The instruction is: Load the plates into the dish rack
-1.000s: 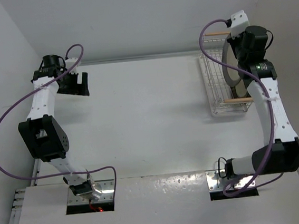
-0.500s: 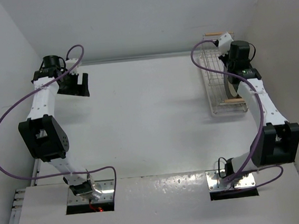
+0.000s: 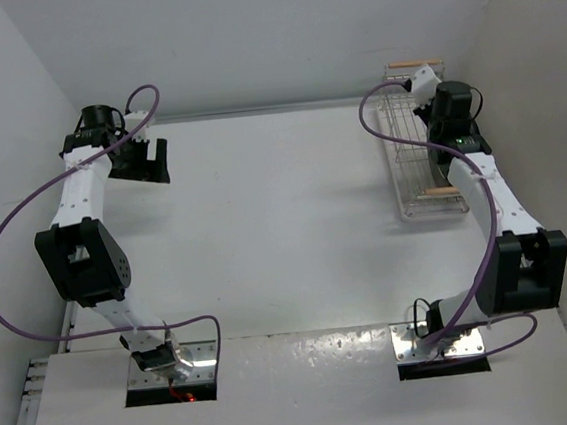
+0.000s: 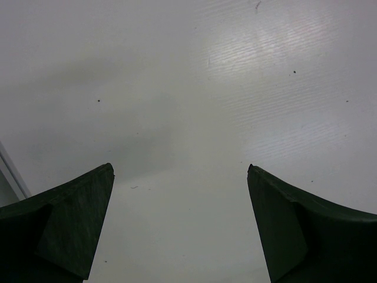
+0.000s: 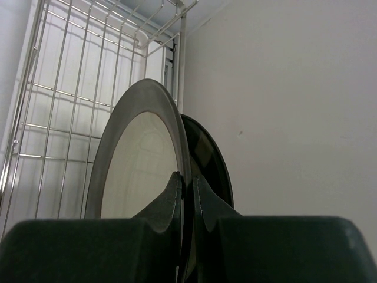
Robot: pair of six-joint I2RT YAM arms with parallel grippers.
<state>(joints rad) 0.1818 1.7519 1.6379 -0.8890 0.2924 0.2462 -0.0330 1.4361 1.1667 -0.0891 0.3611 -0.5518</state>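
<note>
**Inspector:** Firstly, the right gripper (image 5: 188, 187): what is its condition?

**Assessor:** It is clamped on the rim of a cream plate (image 5: 138, 171) with a dark rim. One finger lies on each face and the rim is pinched between them. In the wrist view the grip sits at about 3 o'clock on the plate.

**Inspector:** Where is that plate?

**Assessor:** It stands on edge inside the dish rack (image 3: 400, 161). From overhead, the rack occupies the 2 o'clock corner of the surface (image 3: 265, 224). A wooden handle bar (image 3: 415, 63) shows at its far end and another at its near end. The gripper body hides the plate's lower edge, so I cannot tell whether it rests on the wires.

**Inspector:** Are there other plates in view?

**Assessor:** A second plate (image 5: 211, 156), dark in appearance, also stands on edge. It is just beside the first, at its 3 o'clock, towards the side wall (image 5: 283, 118). I cannot tell whether the two touch.

**Inspector:** And the left gripper (image 4: 179, 171)?

**Assessor:** Its fingers are spread wide over bare surface. It sits at the 10 o'clock corner, well apart from the rack.
</note>
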